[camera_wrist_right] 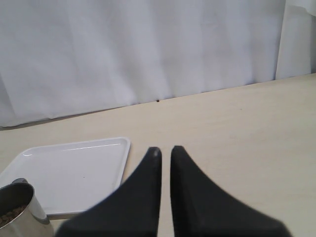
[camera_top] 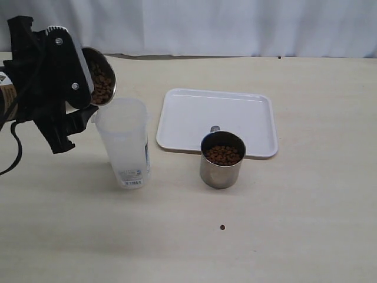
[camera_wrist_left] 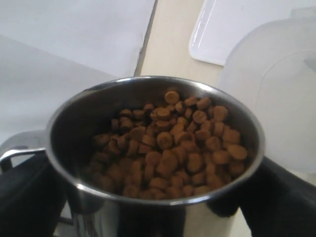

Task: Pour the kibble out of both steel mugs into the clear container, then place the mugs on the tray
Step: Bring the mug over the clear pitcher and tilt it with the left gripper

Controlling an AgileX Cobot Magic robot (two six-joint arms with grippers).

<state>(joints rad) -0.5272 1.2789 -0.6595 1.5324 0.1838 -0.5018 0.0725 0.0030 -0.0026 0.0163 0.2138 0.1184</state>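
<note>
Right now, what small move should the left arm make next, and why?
Probably tip the steel mug further: the left pincer holds it tilted at the rim of the clear container, which looks empty, while the kibble sits in the mug.

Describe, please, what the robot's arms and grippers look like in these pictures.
Both are matte black. The left gripper is blocky, with a flat side plate carrying two round silver screws; a black cable hangs below its arm. The right gripper has two smooth fingers tapering to narrow tips.
</note>
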